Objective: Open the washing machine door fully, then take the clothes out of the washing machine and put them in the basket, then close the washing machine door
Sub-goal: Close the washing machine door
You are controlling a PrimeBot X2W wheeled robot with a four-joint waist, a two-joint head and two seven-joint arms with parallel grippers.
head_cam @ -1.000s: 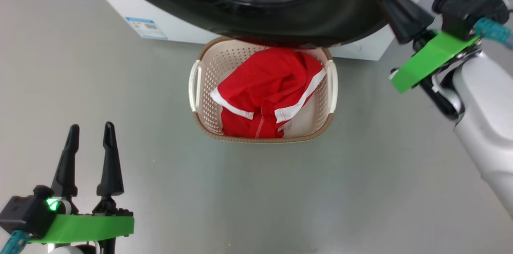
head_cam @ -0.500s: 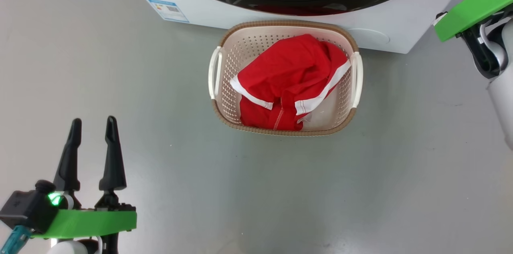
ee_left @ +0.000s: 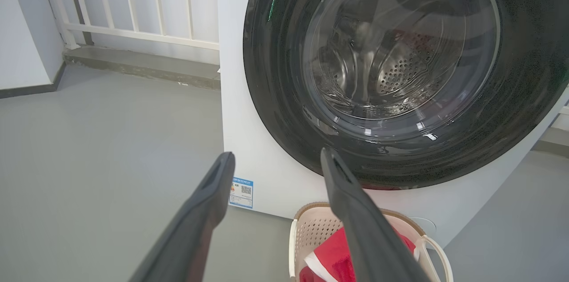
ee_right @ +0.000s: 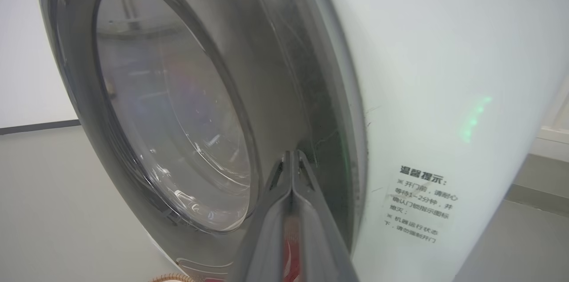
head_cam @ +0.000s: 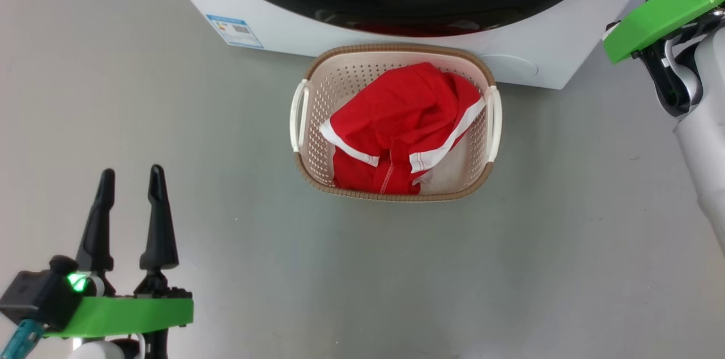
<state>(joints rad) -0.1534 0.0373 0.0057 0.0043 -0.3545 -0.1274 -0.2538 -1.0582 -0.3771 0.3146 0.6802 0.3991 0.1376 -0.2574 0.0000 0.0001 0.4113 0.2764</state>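
Starting with the biggest: washing machine point(head_cam: 283, 30), boxy, smooth white front, stretched across the top of the head view. Mounted on it, the washing machine door point(ee_left: 275, 95): round, wide glossy black rim, bulging clear glass bowl in the middle. Lying flat against the white front in the left wrist view, looking shut. Through the glass, perforated metal drum point(ee_left: 400, 73), ridged and shiny.

Down on the matte grey floor point(head_cam: 362, 280), right in front of the machine and just under the door: the basket point(head_cam: 317, 121). Rounded rectangle, cream plastic peppered with holes, brown woven-look rim, white loop handles on both sides. Piled inside it, the clothes point(head_cam: 396, 115): bright red soft fabric, crumpled, white stripe trim crossing it, a pale patch at the near right corner.

Over to the left gripper point(head_cam: 131, 171), lower left of the head view, well apart from the basket: two long dark tapered fingers spread wide, nothing between them. Up by the door, the right gripper point(ee_right: 292, 154): fingers pressed flat together, nothing pinched, tips at the rim's outer edge beside the white front. Contact hard to call.

Smallest: blue-bordered label point(head_cam: 234, 30), low on the machine's front, up and left of the basket.
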